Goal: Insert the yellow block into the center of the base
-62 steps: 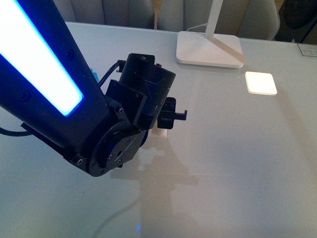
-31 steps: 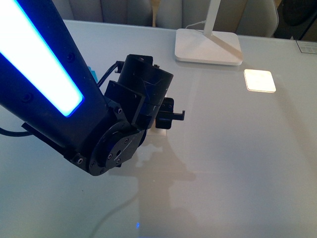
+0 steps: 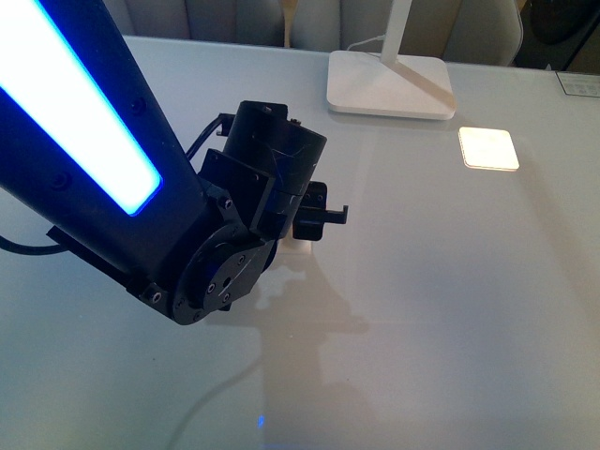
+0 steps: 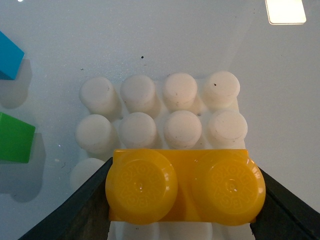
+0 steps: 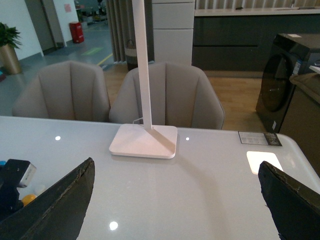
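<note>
change: in the front view the lamp (image 3: 391, 84) and the bright light patch (image 3: 488, 148) sit a touch higher and further left than a second ago; my left gripper (image 3: 319, 220) has barely shifted.
left gripper: clamped on the yellow block (image 4: 182, 187), one finger on each short end.
yellow block: studs up, over the near rows of the base (image 4: 137, 92); two far rows of studs are bare. i cannot tell if it is pressed on.
right gripper (image 5: 176, 170): spread wide, holding nothing, above the table.
surface: glossy pale grey table (image 3: 450, 281).
room: padded chairs (image 5: 60, 92) behind the table.
left wrist only: blue brick (image 4: 10, 57) and green brick (image 4: 15, 137) beside the base.
front view only: my arm hides nearly all of the base.
</note>
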Controlling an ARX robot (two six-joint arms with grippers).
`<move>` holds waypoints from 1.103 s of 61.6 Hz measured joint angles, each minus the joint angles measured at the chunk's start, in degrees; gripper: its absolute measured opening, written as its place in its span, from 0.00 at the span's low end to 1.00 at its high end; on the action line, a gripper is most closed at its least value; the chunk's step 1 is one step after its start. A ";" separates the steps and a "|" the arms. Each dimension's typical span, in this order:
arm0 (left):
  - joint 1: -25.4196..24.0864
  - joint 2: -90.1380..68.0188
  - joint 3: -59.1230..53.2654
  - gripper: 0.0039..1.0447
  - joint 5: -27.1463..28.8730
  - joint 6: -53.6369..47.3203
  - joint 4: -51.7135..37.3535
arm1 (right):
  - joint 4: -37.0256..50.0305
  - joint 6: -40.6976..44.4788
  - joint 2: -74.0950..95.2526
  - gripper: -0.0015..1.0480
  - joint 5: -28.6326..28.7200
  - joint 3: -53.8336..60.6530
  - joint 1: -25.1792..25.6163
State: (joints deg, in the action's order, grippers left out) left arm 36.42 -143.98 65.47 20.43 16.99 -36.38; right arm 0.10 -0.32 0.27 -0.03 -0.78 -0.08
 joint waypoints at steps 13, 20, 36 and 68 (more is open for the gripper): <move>0.00 -0.22 0.11 0.60 0.07 0.04 0.09 | 0.00 0.02 0.00 0.91 0.00 0.00 0.00; 0.02 -0.37 0.42 0.60 0.20 0.11 0.35 | -0.02 0.02 0.00 0.92 0.02 0.00 0.00; 0.00 -0.57 0.81 0.60 0.55 0.50 0.39 | -0.02 0.02 0.00 0.92 0.00 0.00 0.00; -0.17 -1.01 0.83 0.60 0.90 1.36 -0.31 | -0.02 0.02 0.00 0.91 0.00 0.00 0.00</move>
State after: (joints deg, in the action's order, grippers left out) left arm 36.25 -144.99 66.30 21.32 18.35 -36.69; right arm 0.08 -0.30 0.27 -0.03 -0.78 -0.08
